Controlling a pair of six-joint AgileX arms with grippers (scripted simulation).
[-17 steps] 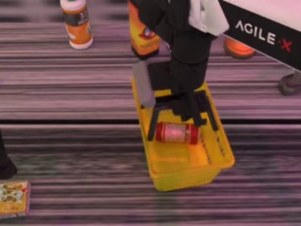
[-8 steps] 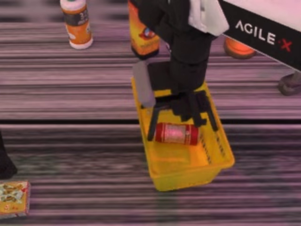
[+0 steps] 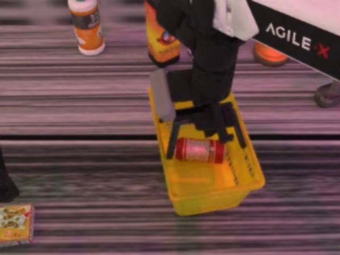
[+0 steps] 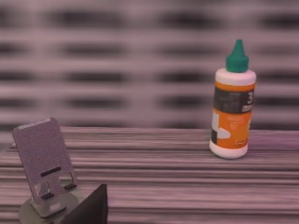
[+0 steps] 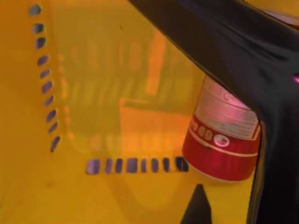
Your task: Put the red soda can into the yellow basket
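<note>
Red soda can (image 3: pixel 199 150) lies on its side inside the yellow basket (image 3: pixel 254 183); top view unchanged over the last second, so placement looks done. Right claw (image 3: pixel 212 127) just above it, released. Left wrist view: orange bottle (image 4: pixel 232 114) on bench, left claw tip in view. Right wrist view: can beside basket wall; straight-up exit clear.

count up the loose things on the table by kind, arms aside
bottles: 2, the green-capped orange bottle and the tall orange-red bottle
cans: 1, the red soda can
baskets: 1, the yellow basket
phone stands: 1, the grey stand
printed packets: 1, at the near left corner
orange things half hidden behind the right arm: 1
total: 7
</note>
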